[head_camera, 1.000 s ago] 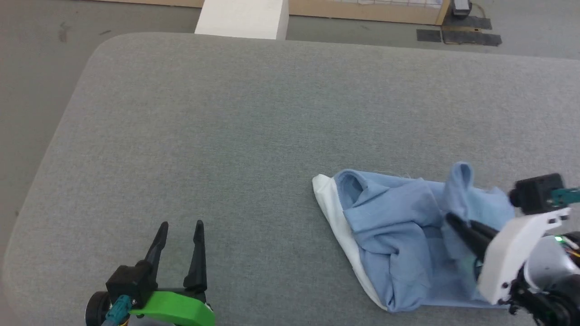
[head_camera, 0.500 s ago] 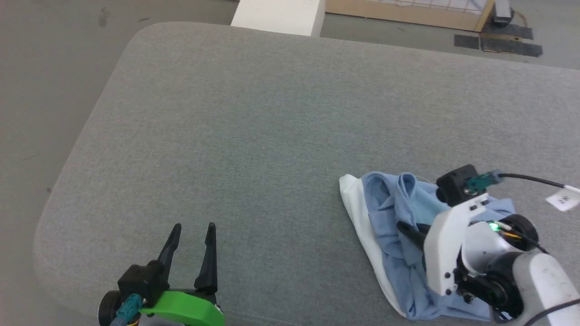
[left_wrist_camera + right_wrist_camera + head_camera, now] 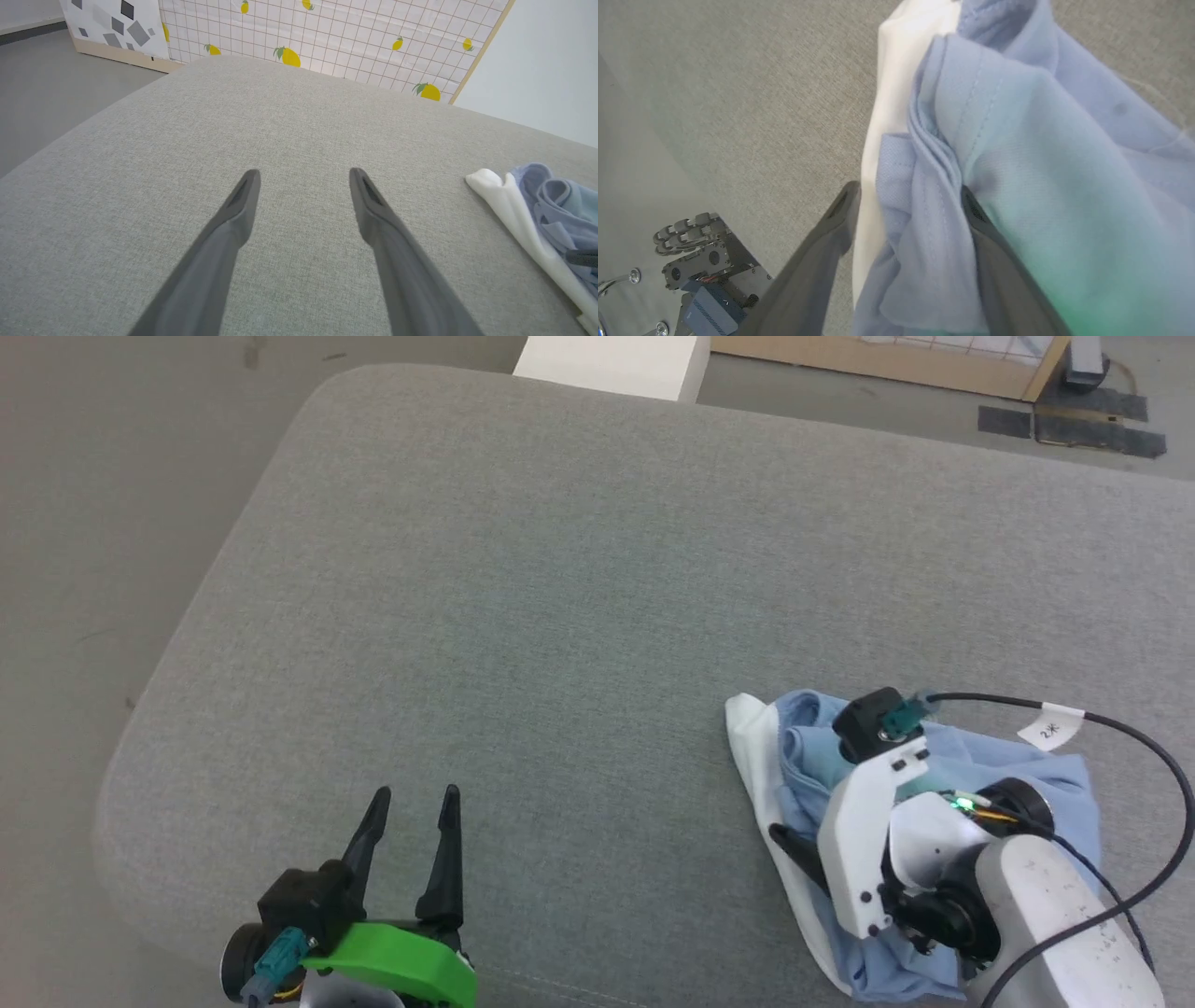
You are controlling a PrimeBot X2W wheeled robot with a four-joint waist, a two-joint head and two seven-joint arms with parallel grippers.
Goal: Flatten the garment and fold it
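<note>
Grey padded surface (image 3: 560, 569): mostly bare. Light blue T-shirt (image 3: 1069, 782) lay crumpled in heap at near right, only its right part flat. White cloth (image 3: 747, 737) peeked from under its left edge. Right end effector (image 3: 908, 196): clenched on raised fold a second ago, now released, fingers spread astride bunched seam. Fold dropped, so probably regrasp needed. Left end effector (image 3: 415, 793): released, idle over bare surface, well apart from heap. White cloth could lift with shirt.

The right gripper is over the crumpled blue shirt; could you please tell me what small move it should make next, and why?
Probably nudge the right gripper toward the blue side before closing: its open jaws straddle a fold of the garment, but the white cloth edge also lies between them.
</note>
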